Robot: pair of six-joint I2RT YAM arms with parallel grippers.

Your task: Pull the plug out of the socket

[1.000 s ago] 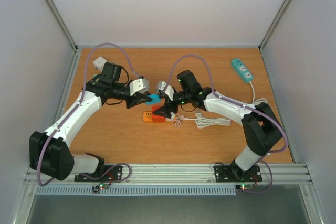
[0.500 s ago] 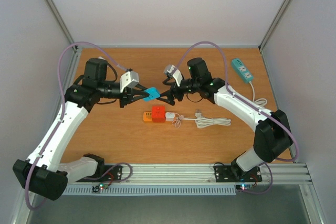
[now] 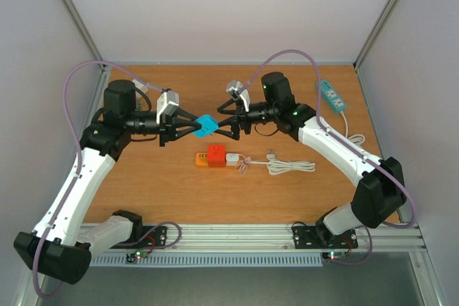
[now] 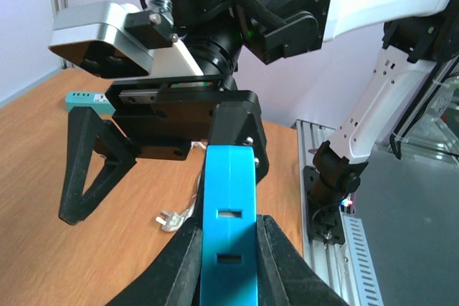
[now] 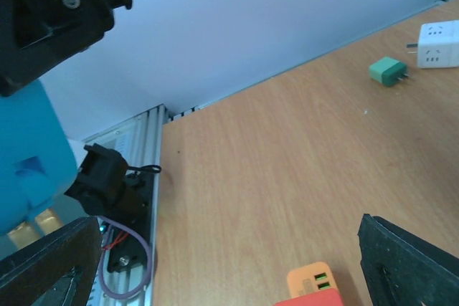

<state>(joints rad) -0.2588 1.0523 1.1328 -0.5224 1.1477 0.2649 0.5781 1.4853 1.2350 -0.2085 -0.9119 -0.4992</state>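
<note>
Left claw [image 3: 195,127] clamped on blue plastic plug block [image 3: 206,126], in the air over wooden tabletop [image 3: 179,191]. Right claw [image 3: 221,126] spread apart just right of it, empty. Orange socket strip [image 3: 201,159] lies nearer, on tabletop.

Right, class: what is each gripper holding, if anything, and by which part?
The left gripper clamps the blue plug by the two sides of its near end; the far end sticks out. The right gripper is open and holds nothing.
</note>
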